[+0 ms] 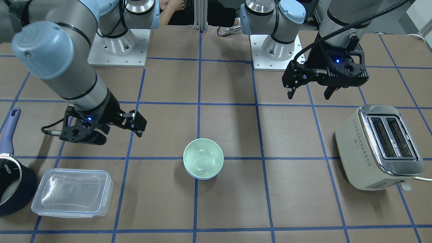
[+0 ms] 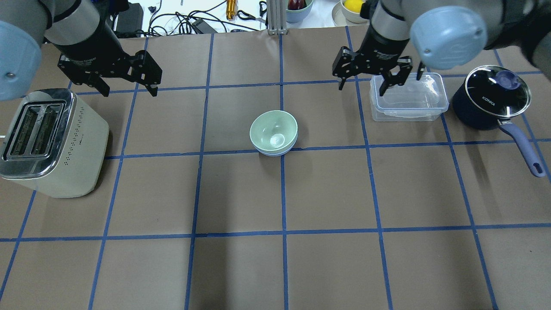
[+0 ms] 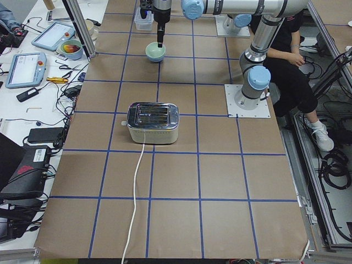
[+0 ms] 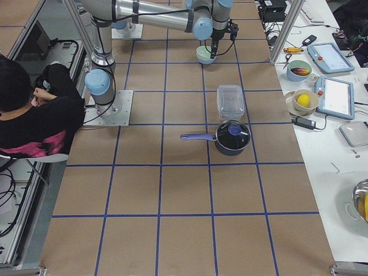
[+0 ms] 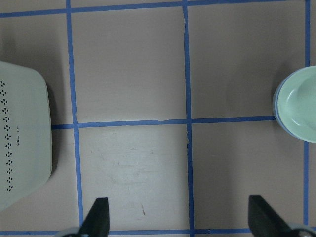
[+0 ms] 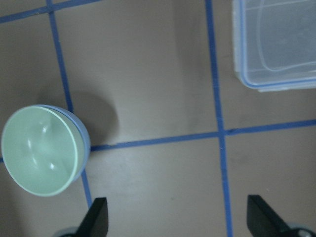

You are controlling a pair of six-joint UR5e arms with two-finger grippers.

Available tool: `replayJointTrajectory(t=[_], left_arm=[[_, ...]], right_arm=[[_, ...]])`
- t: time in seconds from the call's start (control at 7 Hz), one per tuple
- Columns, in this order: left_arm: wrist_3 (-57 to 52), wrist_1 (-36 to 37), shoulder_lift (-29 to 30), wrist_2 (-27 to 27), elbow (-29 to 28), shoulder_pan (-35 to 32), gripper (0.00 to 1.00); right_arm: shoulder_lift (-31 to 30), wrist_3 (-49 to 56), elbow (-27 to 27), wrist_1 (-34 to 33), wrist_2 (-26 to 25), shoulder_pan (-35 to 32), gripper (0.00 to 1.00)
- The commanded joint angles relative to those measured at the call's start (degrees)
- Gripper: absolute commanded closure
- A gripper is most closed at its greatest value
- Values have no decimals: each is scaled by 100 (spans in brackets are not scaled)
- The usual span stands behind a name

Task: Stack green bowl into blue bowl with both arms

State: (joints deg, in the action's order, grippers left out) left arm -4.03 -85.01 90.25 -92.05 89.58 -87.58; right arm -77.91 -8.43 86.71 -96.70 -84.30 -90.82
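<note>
The green bowl (image 1: pixel 202 161) (image 2: pixel 273 131) sits nested inside the blue bowl (image 1: pixel 202 177) (image 2: pixel 275 152), of which only the rim shows, at the middle of the table. My left gripper (image 2: pixel 129 91) (image 1: pixel 308 97) is open and empty, raised well to the bowls' left, above bare table beside the toaster. My right gripper (image 2: pixel 361 88) (image 1: pixel 118 133) is open and empty, raised to the bowls' right by the clear container. The left wrist view shows the stacked green bowl (image 5: pixel 298 106) at its right edge. The right wrist view shows the green bowl (image 6: pixel 39 150) in the blue bowl (image 6: pixel 84 140) at lower left.
A cream toaster (image 2: pixel 47 142) (image 1: pixel 378 145) stands on the robot's left side. A clear lidded container (image 2: pixel 407 97) (image 1: pixel 72 192) and a dark navy saucepan (image 2: pixel 490 101) (image 1: pixel 13 182) with a glass lid stand on its right side. Blue tape lines grid the brown table.
</note>
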Motion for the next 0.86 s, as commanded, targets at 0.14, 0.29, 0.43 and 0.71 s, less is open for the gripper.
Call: replayJointTrajectory(t=[0.14, 0.29, 0.43, 0.71], left_arm=[[-10, 19, 19, 30, -72, 4, 1], [-10, 20, 28, 21, -72, 4, 1], [-1, 28, 28, 21, -72, 4, 1], [-1, 28, 19, 21, -29, 4, 1]], right_arm=[[-847, 263, -14, 1108, -403, 196, 0], [-910, 245, -14, 1249, -420, 205, 0], [-928, 245, -5, 1485, -455, 205, 0], [-954, 167, -75, 1453, -473, 197, 0]])
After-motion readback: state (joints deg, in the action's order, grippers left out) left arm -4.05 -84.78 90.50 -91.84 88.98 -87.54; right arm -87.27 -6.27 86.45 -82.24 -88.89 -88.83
